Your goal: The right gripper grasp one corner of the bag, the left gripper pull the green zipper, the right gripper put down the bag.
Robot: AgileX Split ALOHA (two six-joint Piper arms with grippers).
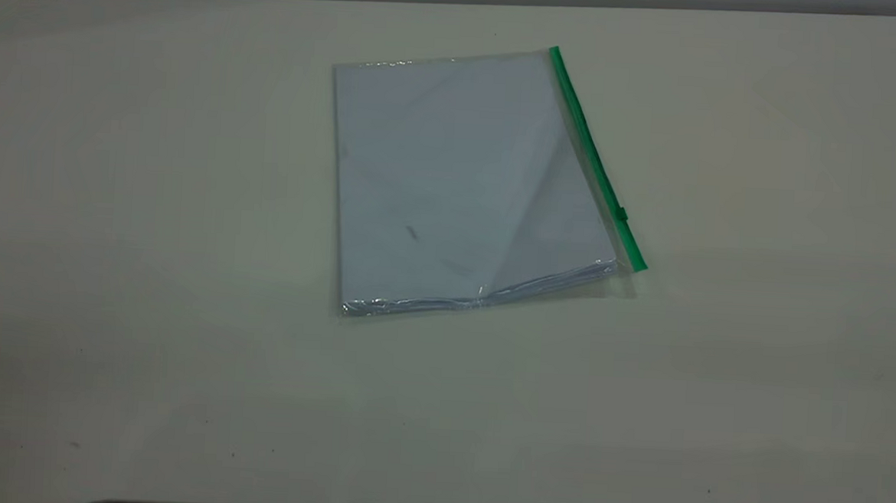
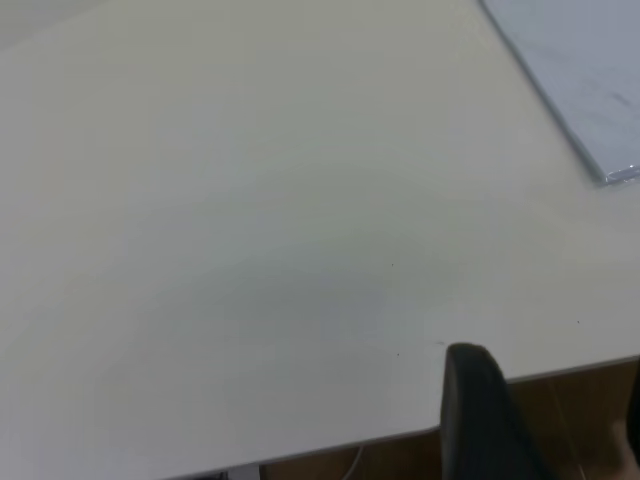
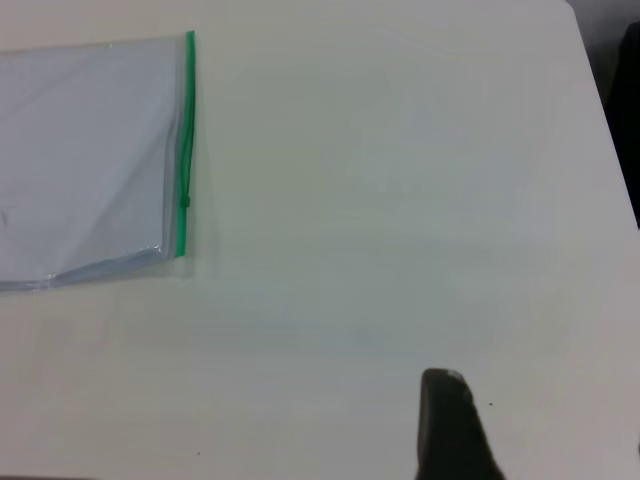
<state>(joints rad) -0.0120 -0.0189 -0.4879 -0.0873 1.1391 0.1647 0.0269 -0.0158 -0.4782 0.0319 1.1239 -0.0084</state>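
Note:
The bag [image 1: 459, 183], a flat clear pouch with white sheets inside, lies on the table. The green zipper [image 1: 594, 163] runs along its right edge, with the slider tab [image 1: 622, 213] close to the near corner [image 1: 635, 267]. Neither gripper shows in the exterior view. In the left wrist view the left gripper [image 2: 550, 365] hangs open and empty at the table's edge, far from the bag [image 2: 580, 80]. In the right wrist view the right gripper [image 3: 540, 410] is open and empty above bare table, well away from the bag [image 3: 80, 160] and the zipper [image 3: 185, 150].
The cream table [image 1: 182, 345] carries nothing else. Its edge runs just beside the left gripper, with brown floor [image 2: 580, 420] beyond. In the right wrist view the table's edge [image 3: 610, 130] runs down one side.

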